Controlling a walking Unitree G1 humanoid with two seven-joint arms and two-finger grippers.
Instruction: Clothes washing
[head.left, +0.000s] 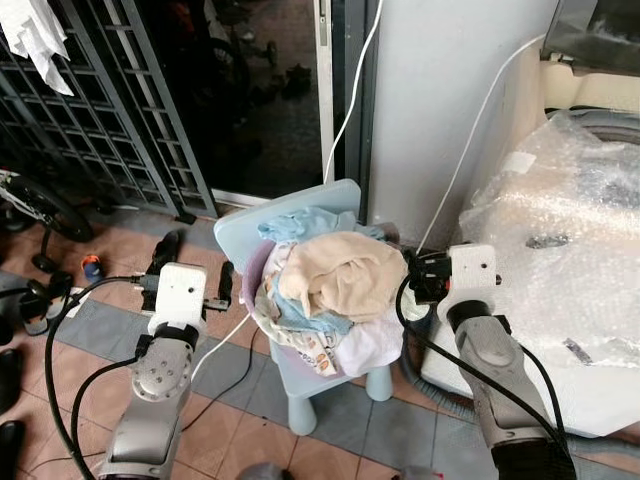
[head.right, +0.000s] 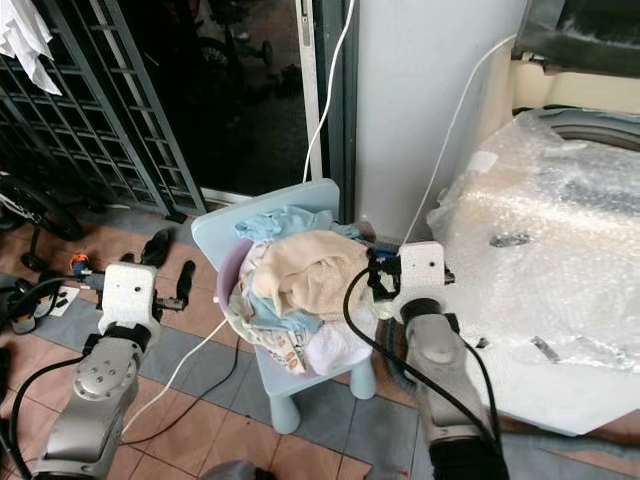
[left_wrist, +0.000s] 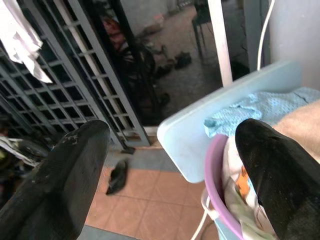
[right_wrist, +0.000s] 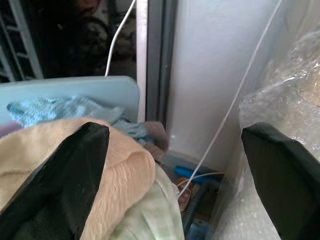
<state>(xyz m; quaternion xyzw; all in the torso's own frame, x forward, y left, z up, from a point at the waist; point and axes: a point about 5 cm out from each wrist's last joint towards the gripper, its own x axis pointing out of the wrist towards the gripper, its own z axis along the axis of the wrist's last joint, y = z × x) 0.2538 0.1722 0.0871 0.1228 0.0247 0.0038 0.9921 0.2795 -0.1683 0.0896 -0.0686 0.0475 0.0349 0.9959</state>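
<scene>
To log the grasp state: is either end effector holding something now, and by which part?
Nothing is held. The left end effector and the right end effector are open on either side of the laundry pile, gripping none of it.

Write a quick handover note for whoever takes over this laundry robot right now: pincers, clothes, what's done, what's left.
Left pincer: open, empty, beside the pink basin, at the chair's left side.
Right pincer: open, empty, at the right edge of the clothes pile.
Clothes: heaped in the basin on the small light blue chair; beige garment on top.
Washing machine: on the right, under bubble wrap.
Done: both arms flank the load.
Left: grip the load, move it to the washer; nothing lifted yet.
</scene>
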